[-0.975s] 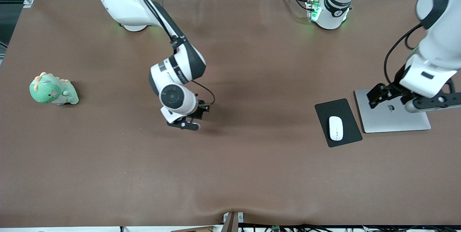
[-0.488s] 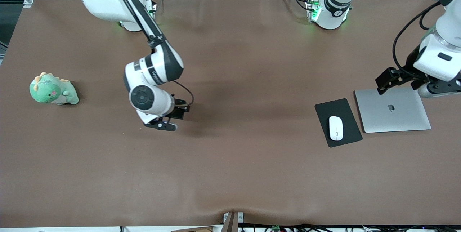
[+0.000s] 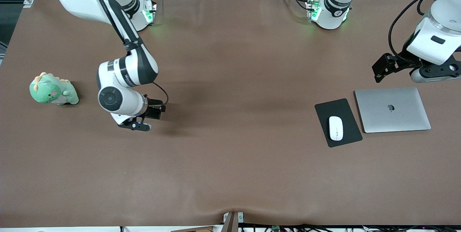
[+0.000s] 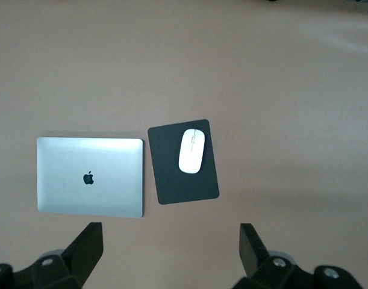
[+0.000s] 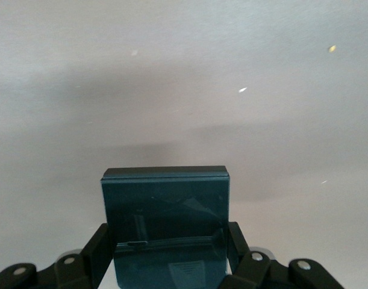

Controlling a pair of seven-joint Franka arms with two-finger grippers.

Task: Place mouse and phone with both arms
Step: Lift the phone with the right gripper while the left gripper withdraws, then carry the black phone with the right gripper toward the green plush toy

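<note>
The white mouse (image 3: 336, 128) lies on a black mouse pad (image 3: 345, 111) toward the left arm's end of the table. It also shows in the left wrist view (image 4: 191, 150). My left gripper (image 3: 382, 68) is open and empty, up over bare table beside the laptop; its fingers stand wide apart in the left wrist view (image 4: 170, 241). My right gripper (image 3: 155, 111) is shut on the black phone (image 5: 165, 211) and holds it over bare table toward the right arm's end. In the front view the phone is mostly hidden by the hand.
A closed silver laptop (image 3: 392, 109) lies beside the mouse pad, also seen in the left wrist view (image 4: 90, 176). A green plush dinosaur (image 3: 53, 89) sits at the right arm's end of the table. Brown cloth covers the table.
My right arm has carried the phone toward the right arm's end of the table. My left gripper has drawn back from over the laptop toward its base.
</note>
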